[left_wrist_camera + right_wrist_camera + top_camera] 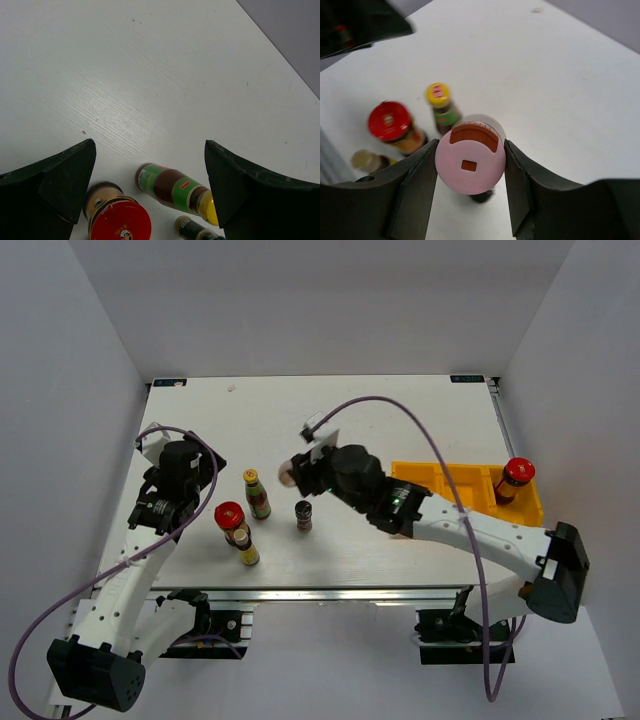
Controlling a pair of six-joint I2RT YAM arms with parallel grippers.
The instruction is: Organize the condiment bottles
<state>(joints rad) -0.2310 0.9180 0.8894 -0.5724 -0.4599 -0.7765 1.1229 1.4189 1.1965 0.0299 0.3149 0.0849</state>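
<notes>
The white left arm rises from its 7 o'clock base toward 1 o'clock, and its black two-finger left gripper is spread wide, holding nothing. The white right arm stretches toward 10 o'clock; its black right gripper clamps a pink-capped bottle.

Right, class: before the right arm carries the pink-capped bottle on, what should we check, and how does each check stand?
1. Right gripper shut on pink-capped bottle: ok.
2. Bottle lifted off the table: ok.
3. Yellow tray shows a free compartment beside the red-capped jar: ok.
4. Left gripper open, away from the tray: ok.
5. Small black-capped bottle upright near the held bottle: ok.
</notes>
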